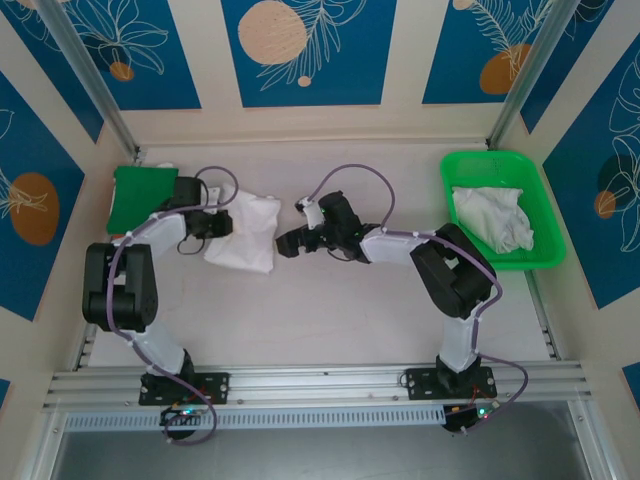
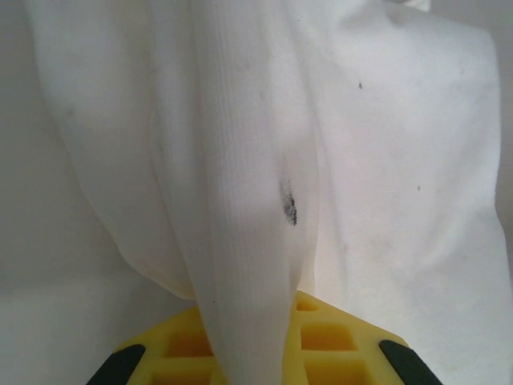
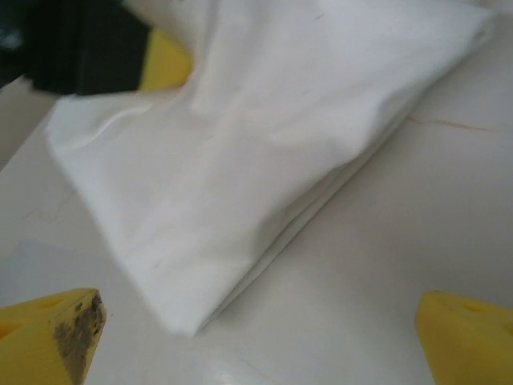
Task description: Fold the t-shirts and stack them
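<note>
T-shirts, top view: we count at least three. The folded white t-shirt (image 1: 248, 232) lies well left of the green tray (image 1: 455, 172); the crumpled t-shirt (image 1: 492, 218) sits inside it. We note the left gripper (image 1: 218, 224) clenched on the folded white one's edge farthest from the tray. The right gripper (image 1: 288, 241) is released beside its tray-side edge, with bare table (image 1: 330, 310) toward the tray.
Left wrist: cloth pinched between yellow fingers (image 2: 329, 341).
Right wrist: jaws wide, folded edge ahead, untouched.
</note>
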`<state>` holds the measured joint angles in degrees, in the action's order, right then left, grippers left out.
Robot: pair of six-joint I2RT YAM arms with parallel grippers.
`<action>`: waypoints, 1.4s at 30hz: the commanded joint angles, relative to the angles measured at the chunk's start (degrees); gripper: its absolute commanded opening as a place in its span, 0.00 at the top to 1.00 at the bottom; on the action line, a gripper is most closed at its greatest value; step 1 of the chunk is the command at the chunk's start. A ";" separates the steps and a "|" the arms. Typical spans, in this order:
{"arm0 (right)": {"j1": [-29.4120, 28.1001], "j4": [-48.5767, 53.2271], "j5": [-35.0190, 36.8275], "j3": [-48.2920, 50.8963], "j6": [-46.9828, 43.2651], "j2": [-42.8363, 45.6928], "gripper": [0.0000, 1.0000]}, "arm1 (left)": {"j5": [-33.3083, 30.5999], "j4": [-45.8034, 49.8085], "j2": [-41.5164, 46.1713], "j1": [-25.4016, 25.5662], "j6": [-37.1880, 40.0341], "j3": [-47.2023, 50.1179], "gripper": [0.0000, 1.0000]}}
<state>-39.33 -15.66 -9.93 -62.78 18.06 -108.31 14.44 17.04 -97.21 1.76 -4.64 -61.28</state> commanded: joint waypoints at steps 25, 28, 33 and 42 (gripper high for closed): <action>-7.85 -1.31 -4.57 -8.52 -5.88 -2.38 0.01 | -6.98 20.27 -3.09 -17.05 24.99 -33.21 1.00; -7.95 -1.13 -3.92 -7.76 -6.06 -1.64 0.01 | -7.89 21.42 -4.08 -17.64 25.49 -36.38 1.00; -8.04 -0.69 -3.28 -7.26 -5.77 -1.53 0.01 | -8.72 23.11 -5.30 -18.84 26.08 -41.15 1.00; -8.30 -0.35 -2.83 -7.97 -5.39 -2.34 0.01 | -8.80 24.32 -6.79 -21.25 26.44 -45.16 1.00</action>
<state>-47.05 -16.69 -13.34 -70.61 13.43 -110.85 5.69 42.13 -103.39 -18.35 20.12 -103.90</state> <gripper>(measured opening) 0.993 0.113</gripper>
